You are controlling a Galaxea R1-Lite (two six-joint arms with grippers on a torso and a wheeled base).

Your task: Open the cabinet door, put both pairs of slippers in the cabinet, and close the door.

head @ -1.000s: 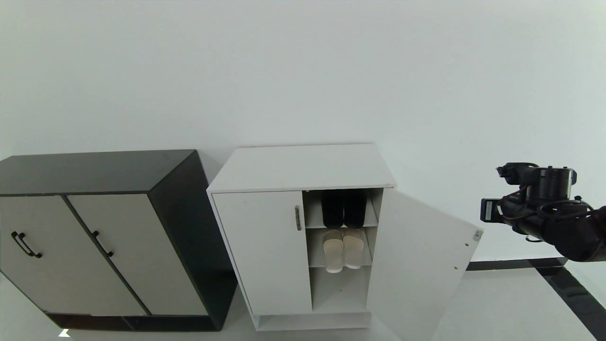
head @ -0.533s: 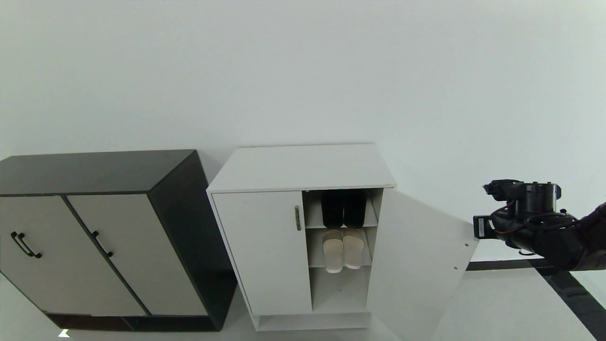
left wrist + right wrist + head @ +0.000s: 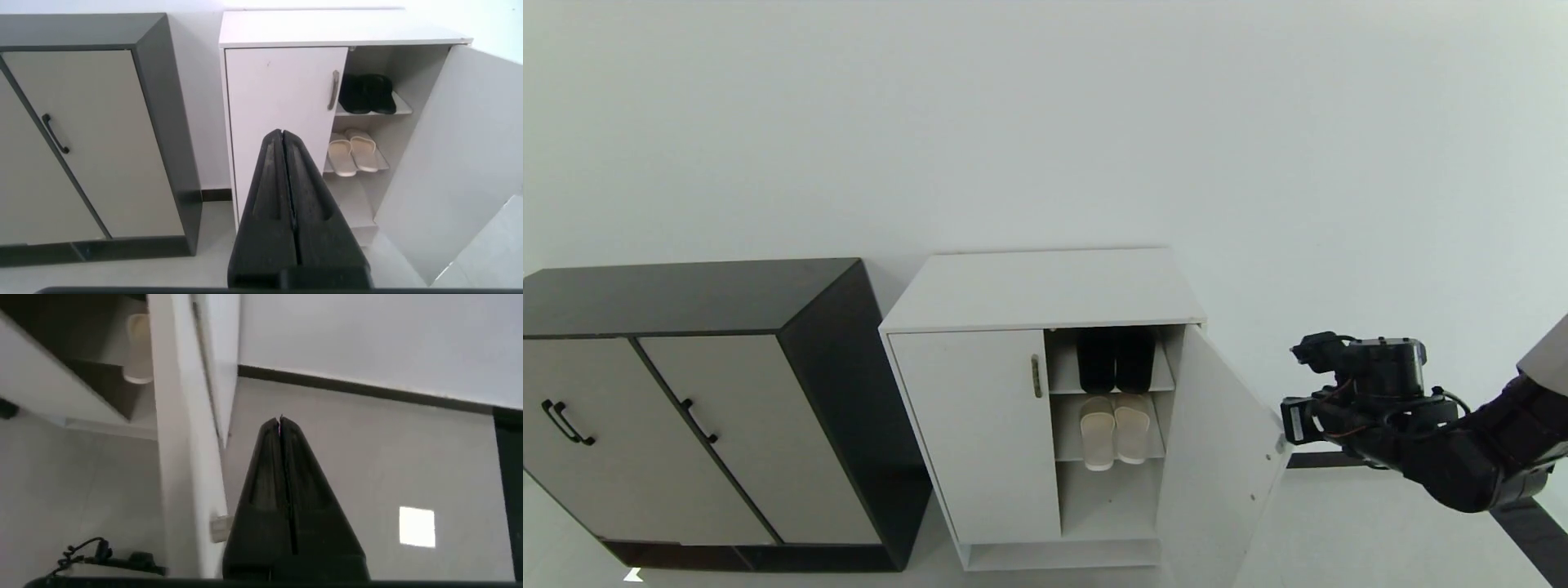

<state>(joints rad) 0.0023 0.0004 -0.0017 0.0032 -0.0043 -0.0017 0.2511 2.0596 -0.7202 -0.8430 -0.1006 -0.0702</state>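
The white cabinet (image 3: 1037, 286) has its left door shut and its right door (image 3: 1217, 457) swung partly open. Black slippers (image 3: 1115, 359) lie on the top shelf, beige slippers (image 3: 1115, 429) on the shelf below. My right gripper (image 3: 1286, 429) is at the door's outer free edge, on its outside face. In the right wrist view the right gripper (image 3: 280, 425) is shut and empty beside the door edge (image 3: 184, 457). My left gripper (image 3: 283, 139) is shut and empty, held back in front of the cabinet's shut left door (image 3: 282, 106).
A black cabinet (image 3: 686, 392) with two grey doors stands close against the white one's left side. A black strip (image 3: 1527, 523) crosses the pale floor at the right. A plain wall is behind.
My right arm has moved left and down, and the right door has swung with it toward the cabinet, narrowing the opening.
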